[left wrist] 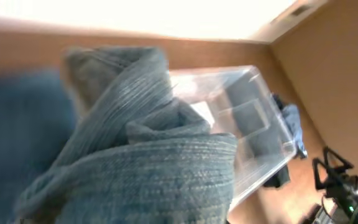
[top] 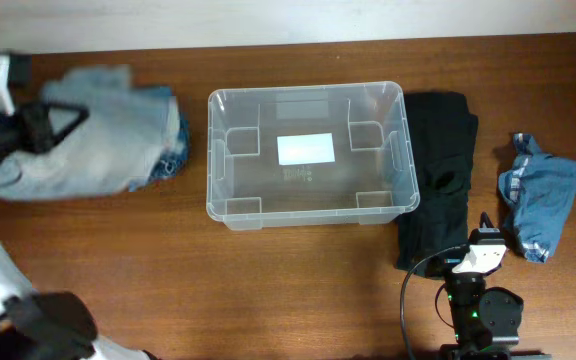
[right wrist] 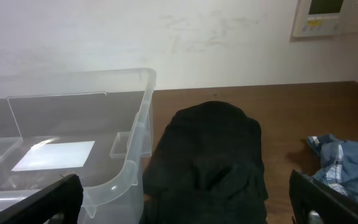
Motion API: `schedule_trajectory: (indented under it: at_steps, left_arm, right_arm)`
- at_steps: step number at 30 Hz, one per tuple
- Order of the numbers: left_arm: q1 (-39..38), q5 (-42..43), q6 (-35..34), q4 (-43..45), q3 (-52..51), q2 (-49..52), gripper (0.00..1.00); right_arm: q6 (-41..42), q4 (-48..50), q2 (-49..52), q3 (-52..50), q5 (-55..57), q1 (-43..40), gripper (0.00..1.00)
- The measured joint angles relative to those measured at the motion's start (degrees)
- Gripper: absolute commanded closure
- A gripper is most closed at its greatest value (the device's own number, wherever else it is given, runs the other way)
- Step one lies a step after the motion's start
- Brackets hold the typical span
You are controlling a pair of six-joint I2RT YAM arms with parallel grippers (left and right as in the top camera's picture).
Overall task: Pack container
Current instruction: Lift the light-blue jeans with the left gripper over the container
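- The left pincer is together, clamped on the grey knitted garment. The ribbed folds bunch right in front of its camera and hide the fingers.
- A blue cloth peeks out from under the far edge of that garment, beyond the left pincer, on the table.
- The container stands upright and open further out in the same direction, past the grey garment and the blue cloth and apart from both. A white label shows on its floor.
- The right pincer is apart, and its 2 fingers stand wide above the table.
- Straight ahead of the right pincer lies a black garment, just beside the container's near wall.
- From the right pincer, the container sits ahead and to the left.
- A blue checked garment lies ahead and to the right of the right pincer, apart from the black garment.
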Motion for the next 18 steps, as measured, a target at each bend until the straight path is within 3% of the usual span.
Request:
schedule_trajectory:
  at_steps: [8, 13, 18]
  left_arm:
    - [-24.6, 1.7, -29.8, 36.9, 1.6, -5.5, 0.99]
    - [-40.2, -9.0, -42.0, 40.8, 1.6, -5.6, 0.99]
    - [-53.4, -21.0, -47.3, 40.2, 1.6, -5.4, 0.99]
  right_arm:
    - [0.0, 0.0, 0.0, 0.0, 0.0, 0.0, 0.01]
    - [0.0, 0.0, 0.0, 0.0, 0.0, 0.0, 0.02]
    - [0.0, 0.0, 0.0, 0.0, 0.0, 0.0, 0.02]
